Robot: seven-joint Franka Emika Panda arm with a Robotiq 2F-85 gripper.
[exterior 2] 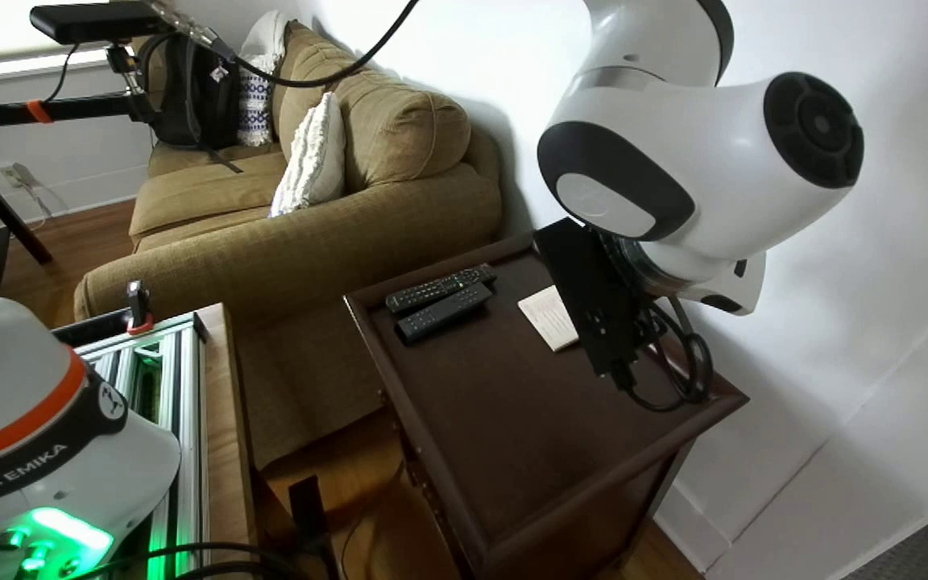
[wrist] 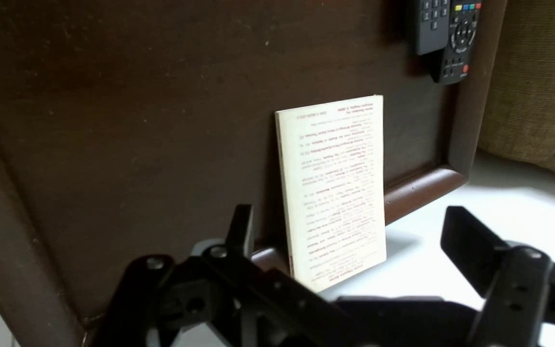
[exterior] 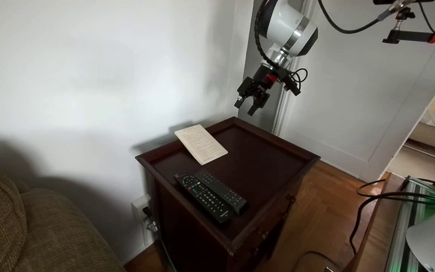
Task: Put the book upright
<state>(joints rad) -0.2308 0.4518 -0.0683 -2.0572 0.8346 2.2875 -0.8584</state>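
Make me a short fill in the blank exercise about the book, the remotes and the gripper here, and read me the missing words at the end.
The gripper is ____, not shut.
On the dark wooden cabinet lie ____ black remotes.
One end of the book juts past the cabinet's rim toward the white ____.
The book is not standing upright: its printed face points mostly ____, not down.

Missing words, in order: open; two; wall; up.

home living rm: brown sofa (exterior 2: 311, 250) w/ white cushion (exterior 2: 315, 153), wooden side tbl (exterior 2: 528, 419), 2 remotes (exterior: 203, 196).
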